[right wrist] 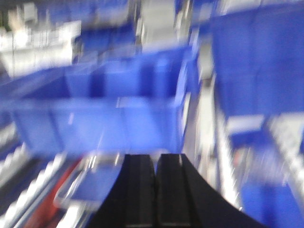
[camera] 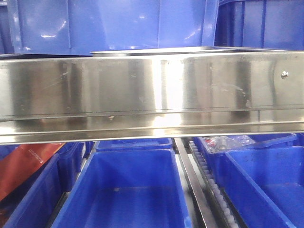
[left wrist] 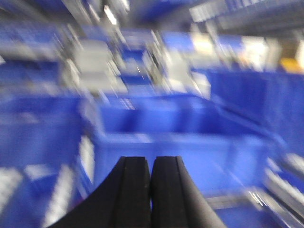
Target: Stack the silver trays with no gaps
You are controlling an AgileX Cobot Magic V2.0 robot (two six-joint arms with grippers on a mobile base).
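In the front view the thin rim of a silver tray (camera: 156,51) shows just above the long steel rail; the rest of the tray is hidden behind the rail. Neither gripper appears in that view. The left wrist view is blurred by motion. In it my left gripper (left wrist: 151,159) is shut with nothing between its black fingers, over a blue bin (left wrist: 180,142). The right wrist view is blurred too. My right gripper (right wrist: 156,156) is shut and empty. A flat shiny shape with a bright rim (right wrist: 90,183), possibly a silver tray, lies just left of its fingers.
A broad steel rail (camera: 152,95) with a screw (camera: 284,74) spans the front view. Deep blue bins stand behind it (camera: 114,23) and below it (camera: 130,190) (camera: 266,185). A red packet (camera: 23,166) lies at lower left. A roller track (camera: 209,185) runs between the lower bins.
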